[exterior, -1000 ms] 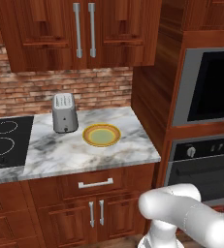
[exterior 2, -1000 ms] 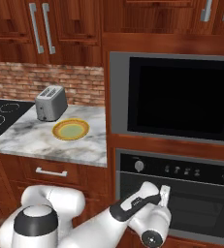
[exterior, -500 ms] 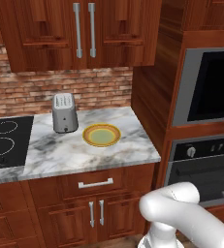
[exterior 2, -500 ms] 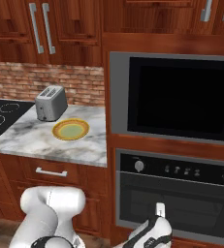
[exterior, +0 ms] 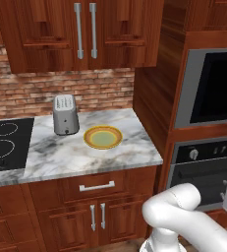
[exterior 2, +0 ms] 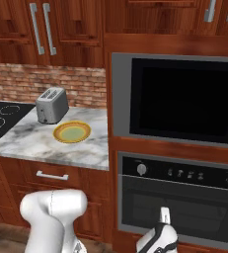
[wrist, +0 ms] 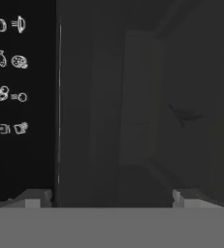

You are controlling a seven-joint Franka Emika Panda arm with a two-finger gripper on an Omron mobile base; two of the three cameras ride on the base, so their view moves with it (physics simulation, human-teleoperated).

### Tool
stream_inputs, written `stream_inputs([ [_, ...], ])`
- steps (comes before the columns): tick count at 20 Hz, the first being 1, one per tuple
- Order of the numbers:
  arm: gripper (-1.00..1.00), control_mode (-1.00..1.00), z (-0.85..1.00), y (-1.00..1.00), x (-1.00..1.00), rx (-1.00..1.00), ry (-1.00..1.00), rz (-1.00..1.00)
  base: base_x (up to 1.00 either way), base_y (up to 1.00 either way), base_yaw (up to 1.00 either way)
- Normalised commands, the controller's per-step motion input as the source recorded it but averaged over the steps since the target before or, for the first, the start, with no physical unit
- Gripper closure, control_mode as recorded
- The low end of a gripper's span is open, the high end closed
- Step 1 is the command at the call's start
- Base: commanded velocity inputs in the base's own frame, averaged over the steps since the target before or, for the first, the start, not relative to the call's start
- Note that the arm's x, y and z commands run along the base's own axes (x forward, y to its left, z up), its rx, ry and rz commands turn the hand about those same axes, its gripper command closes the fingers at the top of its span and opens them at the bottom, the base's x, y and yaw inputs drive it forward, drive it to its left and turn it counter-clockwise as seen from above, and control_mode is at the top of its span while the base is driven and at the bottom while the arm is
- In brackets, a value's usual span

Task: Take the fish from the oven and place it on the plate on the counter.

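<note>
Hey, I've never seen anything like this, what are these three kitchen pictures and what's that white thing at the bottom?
This is a computer-rendered kitchen. The white thing is a robot arm on a driving base. Two pictures come from cameras on that base, behind the arm to its left and right. The third, dark one comes from a camera on the hand, looking close at the oven door. On the marble counter stand a toaster and an empty yellow-rimmed plate, beside a black cooktop. The oven door looks closed. The gripper holds nothing, its fingertips wide apart.
</note>
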Motion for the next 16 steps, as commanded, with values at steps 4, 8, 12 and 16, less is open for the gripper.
stream_inputs([
  [4,-1.0,-1.0,0.0,0.13,0.48,0.02,0.0,0.0,0.0,0.0,0.0],
  [8,-1.0,-1.0,0.0,0.04,0.23,0.08,0.0,0.0,0.0,0.0,0.0],
  [12,-1.0,-1.0,0.0,0.0,0.14,0.18,0.01,0.05,0.0,0.0,0.0],
  [16,-1.0,-1.0,0.0,0.0,0.02,0.18,0.0,0.06,0.0,0.0,0.0],
])
